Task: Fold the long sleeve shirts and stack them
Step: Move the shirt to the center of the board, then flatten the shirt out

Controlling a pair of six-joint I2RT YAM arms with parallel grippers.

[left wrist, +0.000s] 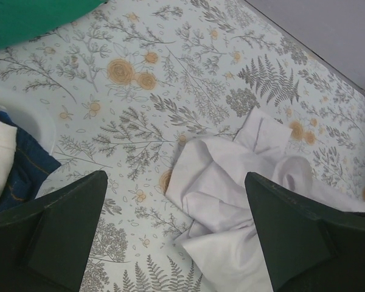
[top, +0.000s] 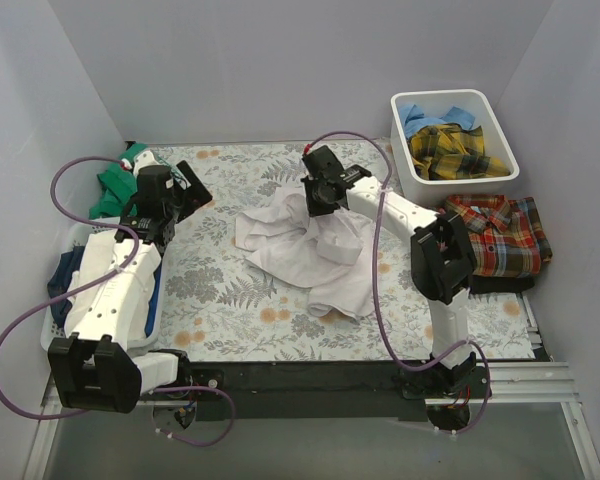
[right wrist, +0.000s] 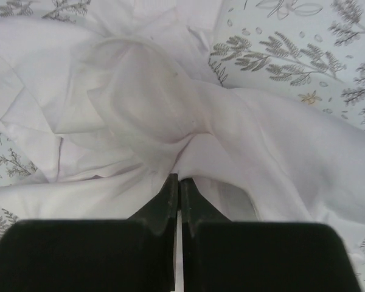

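Note:
The large white shirt (top: 310, 250) lies crumpled in the middle of the floral cover. My right gripper (top: 318, 200) is shut on a pinch of its cloth near the far edge; in the right wrist view the gripper (right wrist: 180, 178) has its jaws closed on a fold of the white shirt (right wrist: 140, 103). My left gripper (top: 185, 190) is open and empty, over the cover left of the shirt; its wrist view shows the shirt's corner (left wrist: 231, 188) between the wide-apart fingers (left wrist: 67, 225). The red plaid shirt (top: 500, 235) lies folded at the right. The yellow plaid shirt (top: 455, 150) and light blue shirt (top: 430, 115) sit in the white bin (top: 504, 122).
A green cloth (top: 110, 190) lies at the far left, also in the left wrist view (left wrist: 36, 18). A basket with dark blue and white clothes (top: 65, 275) sits under the left arm. Grey walls close in the back and sides.

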